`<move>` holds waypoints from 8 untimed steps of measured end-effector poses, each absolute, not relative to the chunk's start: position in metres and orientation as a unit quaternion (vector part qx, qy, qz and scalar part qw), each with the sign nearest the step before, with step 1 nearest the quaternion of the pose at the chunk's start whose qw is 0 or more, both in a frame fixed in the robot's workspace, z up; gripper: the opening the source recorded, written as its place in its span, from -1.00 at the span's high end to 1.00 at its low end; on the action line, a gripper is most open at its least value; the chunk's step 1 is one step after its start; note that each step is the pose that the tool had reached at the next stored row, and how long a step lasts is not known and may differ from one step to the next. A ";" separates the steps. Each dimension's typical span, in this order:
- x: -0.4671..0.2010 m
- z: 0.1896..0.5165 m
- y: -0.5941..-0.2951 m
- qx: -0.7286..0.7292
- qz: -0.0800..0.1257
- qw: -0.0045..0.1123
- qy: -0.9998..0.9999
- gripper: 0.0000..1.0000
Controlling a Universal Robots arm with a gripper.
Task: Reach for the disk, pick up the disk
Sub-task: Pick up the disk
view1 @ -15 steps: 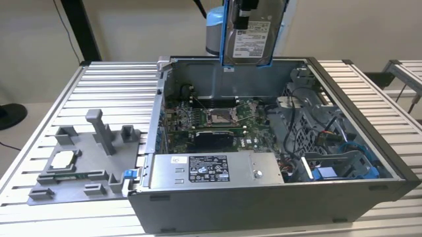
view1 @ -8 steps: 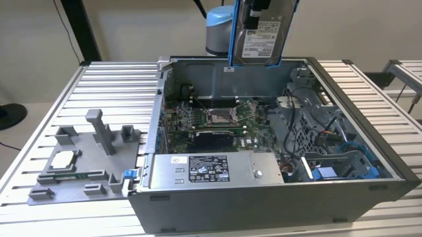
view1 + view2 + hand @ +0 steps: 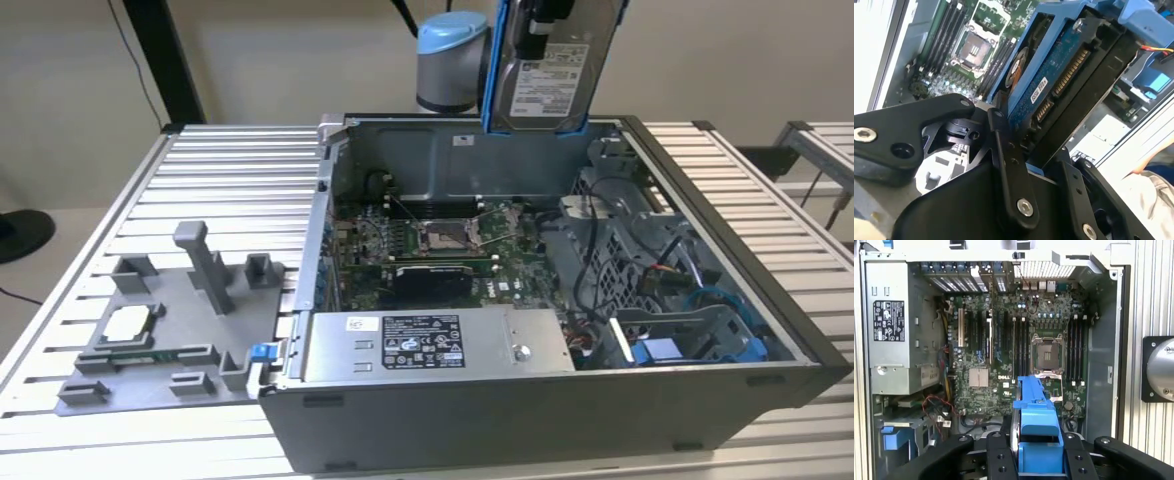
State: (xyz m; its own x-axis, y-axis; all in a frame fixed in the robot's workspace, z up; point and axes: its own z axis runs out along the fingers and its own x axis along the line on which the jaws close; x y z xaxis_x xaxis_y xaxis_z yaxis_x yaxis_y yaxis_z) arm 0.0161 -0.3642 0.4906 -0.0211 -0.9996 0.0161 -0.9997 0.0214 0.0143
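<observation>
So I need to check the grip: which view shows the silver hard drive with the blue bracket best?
The second wrist view: the silver hard drive with the blue bracket sits clamped in the gripper, connector edge visible. The exterior view shows its labelled face above the open computer case; the first wrist view shows its blue edge.

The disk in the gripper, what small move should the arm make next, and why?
Probably a short sideways move, to the right in the exterior view, at about the same height. In the exterior view the disk hangs upright, clamped in the gripper, its lower edge overlapping the top of the back wall of the open computer case. In the first wrist view its blue bracket sits over the motherboard, so a sideways motion would take it away from there.
</observation>
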 end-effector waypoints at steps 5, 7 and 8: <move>0.029 0.491 -0.364 0.700 0.000 0.011 -0.714 1.00; 0.034 0.491 -0.364 0.700 0.000 0.011 -0.714 1.00; 0.037 0.491 -0.364 0.700 0.000 0.011 -0.714 1.00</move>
State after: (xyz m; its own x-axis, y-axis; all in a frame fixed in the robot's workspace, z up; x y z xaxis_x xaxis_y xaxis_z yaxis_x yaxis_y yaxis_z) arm 0.0369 -0.3643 0.4906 -0.0207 -0.9997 0.0161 -0.9997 0.0209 0.0144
